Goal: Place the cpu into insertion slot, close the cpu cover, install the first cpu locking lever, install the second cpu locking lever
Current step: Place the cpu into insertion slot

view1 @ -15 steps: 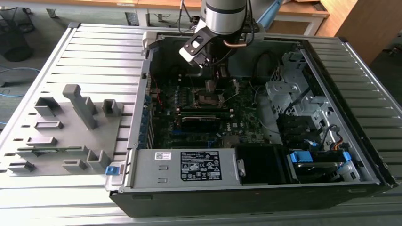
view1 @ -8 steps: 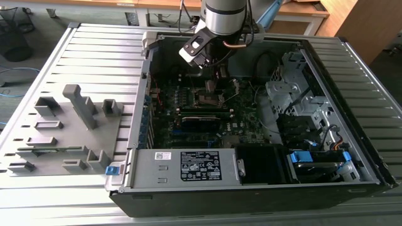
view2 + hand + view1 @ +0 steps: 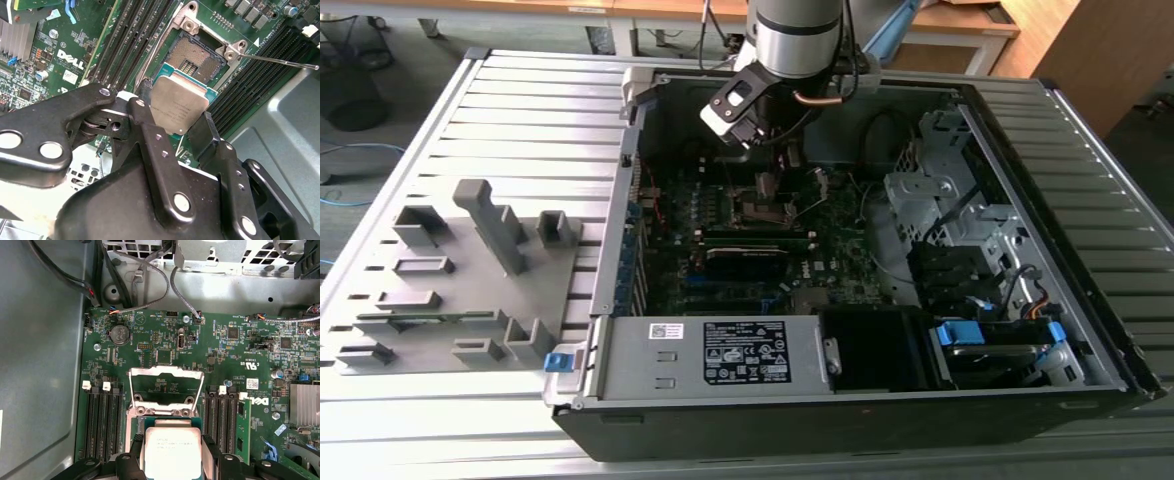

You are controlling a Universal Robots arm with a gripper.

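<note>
In the exterior view the gripper (image 3: 785, 152) hangs inside the open computer case (image 3: 854, 425), over the green motherboard (image 3: 720, 215) near the case's far wall. Its fingertips and their load are too small to make out there. In the second wrist view the black metal fingers (image 3: 145, 120) are drawn in and clamped on two opposite edges of the cpu (image 3: 177, 105), a flat square chip with a dull silver lid on a green base. The chip is held just over the insertion slot (image 3: 192, 57) and hides its near corner. The slot's bare contact field has a dark centre, with long black memory slots (image 3: 130, 45) on either side and a thin metal rod (image 3: 280, 60) beyond it. In the first wrist view the chip (image 3: 172, 450) covers most of the slot, and the picture's border cuts off the fingers. The cpu cover (image 3: 166, 371), a thin grey frame, stands raised, with green board showing through its window.
</note>
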